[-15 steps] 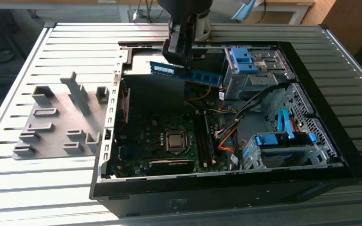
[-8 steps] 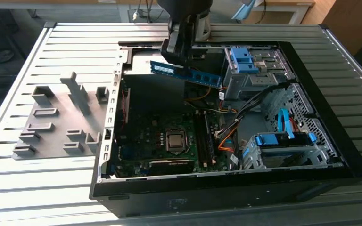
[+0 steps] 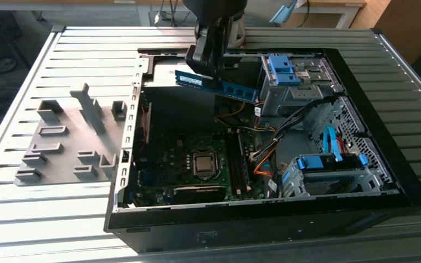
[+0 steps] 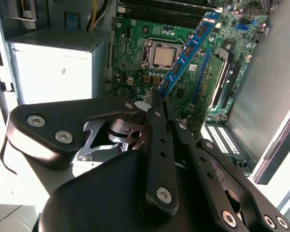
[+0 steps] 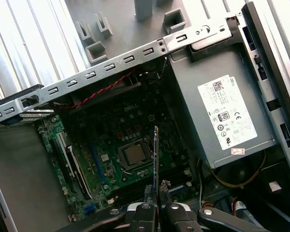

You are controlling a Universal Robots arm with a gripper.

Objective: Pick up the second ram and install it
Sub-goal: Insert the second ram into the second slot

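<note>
My gripper (image 3: 209,70) hangs over the back part of the open computer case (image 3: 386,181), shut on the second ram (image 3: 221,86). It is a slim blue board with black chips and a white sticker, held on edge in the air above the motherboard (image 3: 185,164). In the second wrist view the second ram (image 4: 188,50) sticks out from the gripper (image 4: 158,98) over the board near the processor socket (image 4: 163,54). In the first wrist view the second ram (image 5: 155,154) shows edge-on, rising from the gripper (image 5: 157,187) beside the socket (image 5: 134,154). The long dark memory slots (image 3: 237,159) lie below it.
A grey slotted holder (image 3: 72,137) lies on the ribbed table at the exterior view's left of the case. Inside the case are a grey power supply (image 5: 222,116), drive bays with light-blue clips (image 3: 284,71), and orange and black cables (image 3: 265,159).
</note>
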